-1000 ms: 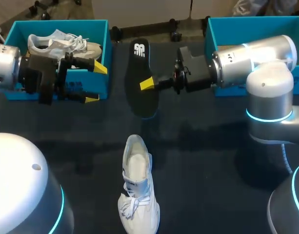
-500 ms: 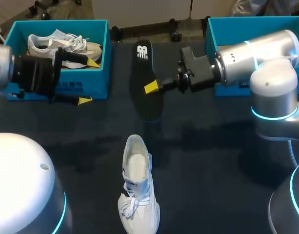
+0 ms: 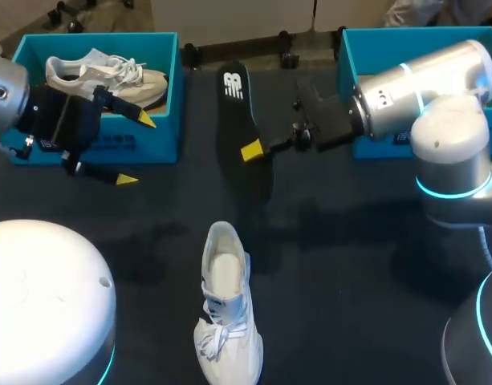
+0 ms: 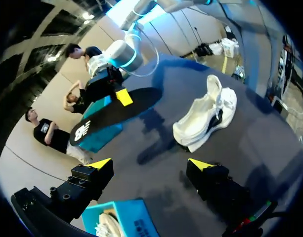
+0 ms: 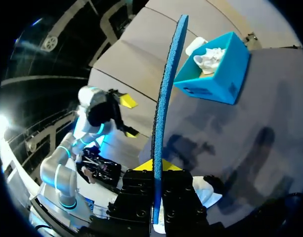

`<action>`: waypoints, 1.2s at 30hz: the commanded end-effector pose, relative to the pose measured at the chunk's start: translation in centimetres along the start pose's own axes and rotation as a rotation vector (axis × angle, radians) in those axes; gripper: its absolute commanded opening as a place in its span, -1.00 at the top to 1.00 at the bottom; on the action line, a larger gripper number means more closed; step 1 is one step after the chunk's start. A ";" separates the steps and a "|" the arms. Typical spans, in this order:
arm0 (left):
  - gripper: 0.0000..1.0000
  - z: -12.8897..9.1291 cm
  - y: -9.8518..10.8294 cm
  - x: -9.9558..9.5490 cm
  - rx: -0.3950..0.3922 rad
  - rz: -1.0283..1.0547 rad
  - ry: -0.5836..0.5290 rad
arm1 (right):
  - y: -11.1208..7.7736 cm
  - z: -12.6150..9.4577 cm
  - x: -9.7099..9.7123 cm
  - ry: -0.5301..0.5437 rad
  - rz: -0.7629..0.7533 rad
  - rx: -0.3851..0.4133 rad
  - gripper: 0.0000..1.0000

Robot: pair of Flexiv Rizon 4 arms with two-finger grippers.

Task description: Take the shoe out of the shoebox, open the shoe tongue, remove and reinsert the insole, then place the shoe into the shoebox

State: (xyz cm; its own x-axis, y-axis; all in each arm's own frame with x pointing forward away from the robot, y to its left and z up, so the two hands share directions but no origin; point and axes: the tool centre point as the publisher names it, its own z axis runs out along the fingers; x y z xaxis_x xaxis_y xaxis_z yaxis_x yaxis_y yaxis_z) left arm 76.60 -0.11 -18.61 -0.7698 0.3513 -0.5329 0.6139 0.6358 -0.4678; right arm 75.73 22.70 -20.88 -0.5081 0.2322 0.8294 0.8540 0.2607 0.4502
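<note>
Pinching the black, white-logoed insole (image 3: 239, 120), right jaws; left jaws wide before the shoebox (image 3: 161, 140).

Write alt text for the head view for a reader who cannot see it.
The right gripper holds a black insole above the dark table. A white shoe lies nearer the camera; the open left gripper hovers before the left teal shoebox, which holds another shoe.

A dark matte counter (image 3: 350, 265) fills most of the frame, and at its upper left stands an open teal cardboard box (image 3: 161, 140), inside which a white-and-grey laced sneaker (image 3: 77, 72) lies tipped on its side, toe pointing right.
</note>
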 end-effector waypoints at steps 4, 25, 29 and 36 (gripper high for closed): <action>-1.00 -0.4 -0.7 -0.1 -0.067 0.006 0.020 | -0.8 1.2 0.3 -0.067 0.021 0.008 1.00; -1.00 2.7 0.1 1.3 -0.111 -0.478 0.129 | -2.5 2.0 0.2 -0.046 -0.090 -0.045 1.00; -1.00 3.4 0.1 2.8 -0.121 -0.591 0.166 | -3.0 2.4 0.3 -0.052 -0.125 -0.060 1.00; -1.00 3.9 0.1 4.4 -0.168 -0.726 0.184 | -3.7 3.3 0.1 -0.049 -0.169 -0.091 1.00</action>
State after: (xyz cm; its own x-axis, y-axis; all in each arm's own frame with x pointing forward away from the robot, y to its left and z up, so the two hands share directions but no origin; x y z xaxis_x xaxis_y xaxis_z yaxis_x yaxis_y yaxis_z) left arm 73.83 -0.85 -23.82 -0.9981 -0.0371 -0.0485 -0.0035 0.8275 -0.5614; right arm 72.56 24.50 -22.85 -0.6486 0.2373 0.7232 0.7603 0.2463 0.6010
